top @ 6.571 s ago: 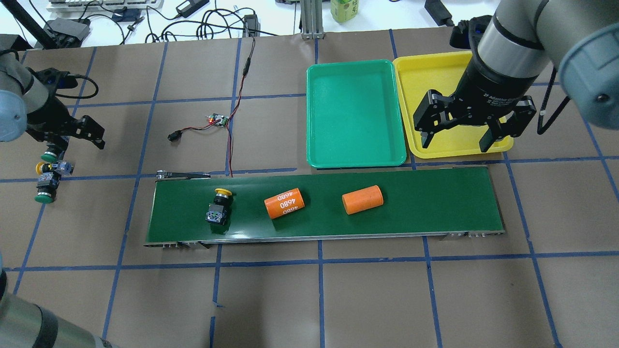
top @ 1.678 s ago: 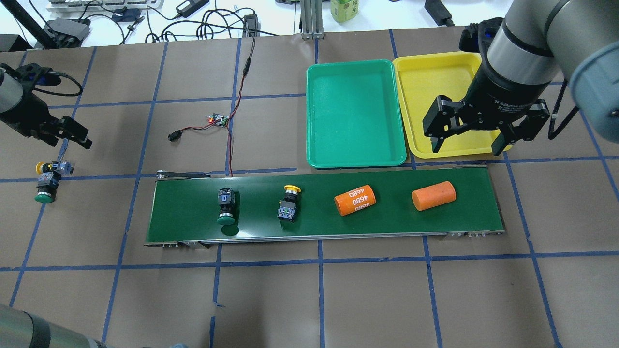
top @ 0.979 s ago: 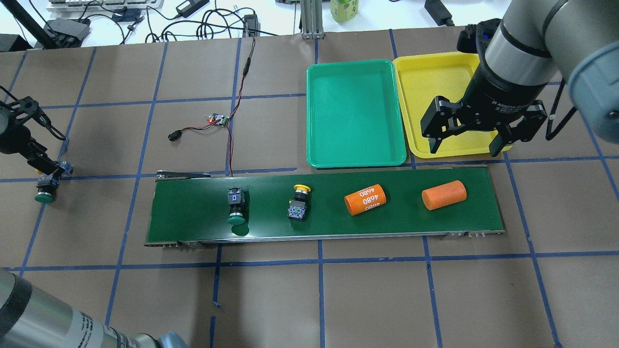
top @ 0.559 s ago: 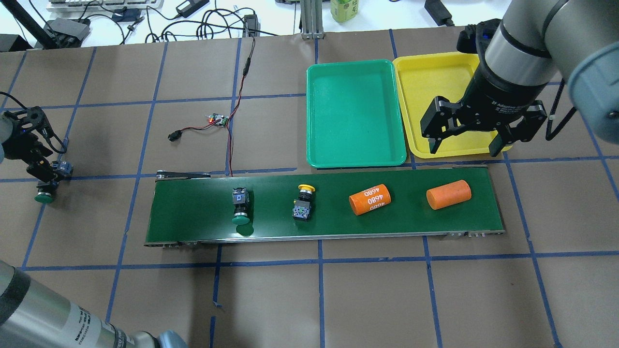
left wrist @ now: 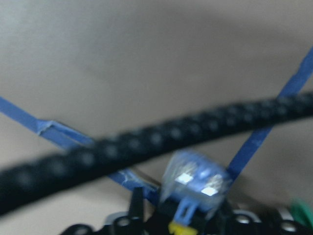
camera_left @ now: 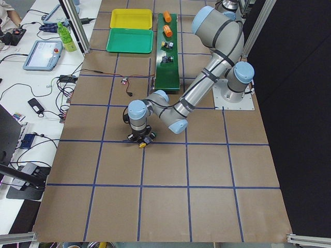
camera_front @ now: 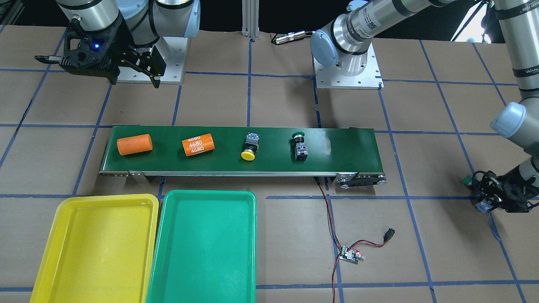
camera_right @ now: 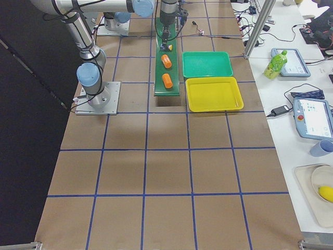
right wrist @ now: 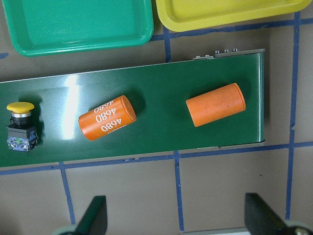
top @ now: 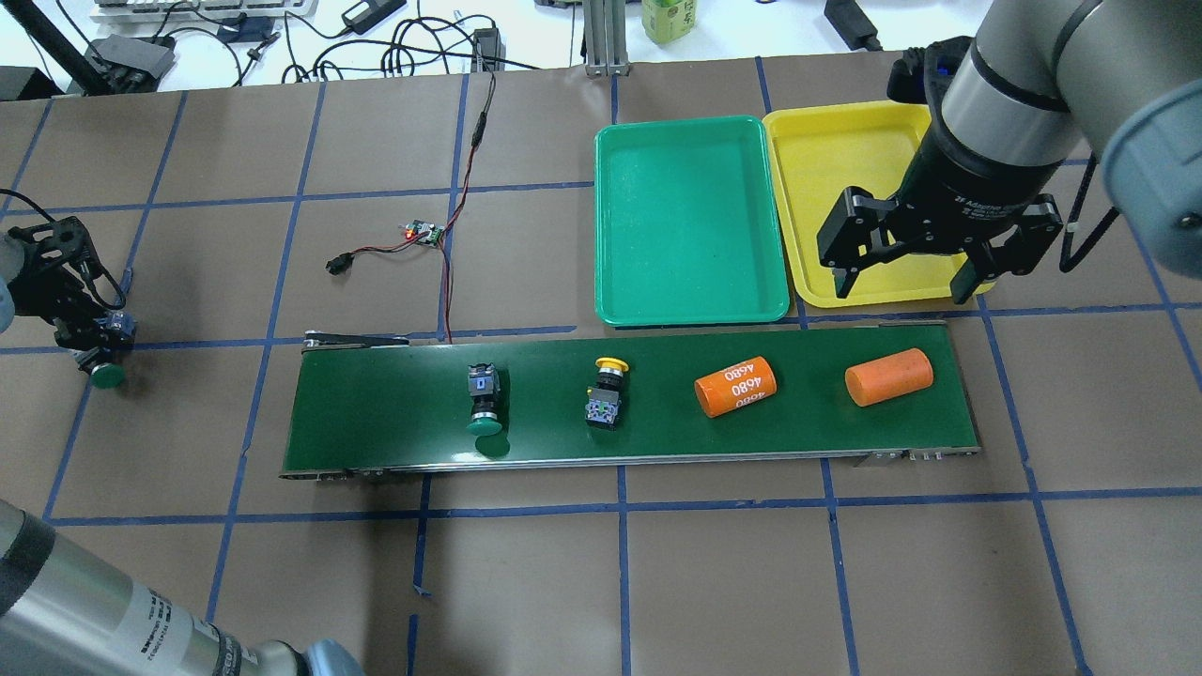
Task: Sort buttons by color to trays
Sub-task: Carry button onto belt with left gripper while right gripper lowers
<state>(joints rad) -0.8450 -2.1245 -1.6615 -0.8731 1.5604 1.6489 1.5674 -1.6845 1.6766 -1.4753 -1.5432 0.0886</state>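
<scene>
On the dark-green belt [top: 376, 413] lie a green button [top: 484, 406] and a yellow button [top: 606, 390], also seen from the front as the green button [camera_front: 300, 147] and the yellow button [camera_front: 249, 147]. The green tray [top: 690, 221] and yellow tray [top: 840, 160] hold nothing. My right gripper [top: 906, 280] hangs open high over the belt; the right wrist view shows its fingertips [right wrist: 95, 215] wide apart. My left gripper [top: 83, 329] is down on two buttons at the far left. A green cap [top: 106, 376] pokes out. Its jaws are hidden.
Two orange cylinders [top: 735, 387] [top: 888, 376] ride the belt's right half. A small circuit board [top: 423, 232] with red and black wires lies behind the belt. In the left wrist view a black cable [left wrist: 146, 142] crosses above a translucent button block [left wrist: 195, 177].
The belt has carried both buttons and both cylinders to the right. My left gripper has dropped onto the two buttons at the left, and the green cap there shifted slightly right. The right gripper stayed put.
</scene>
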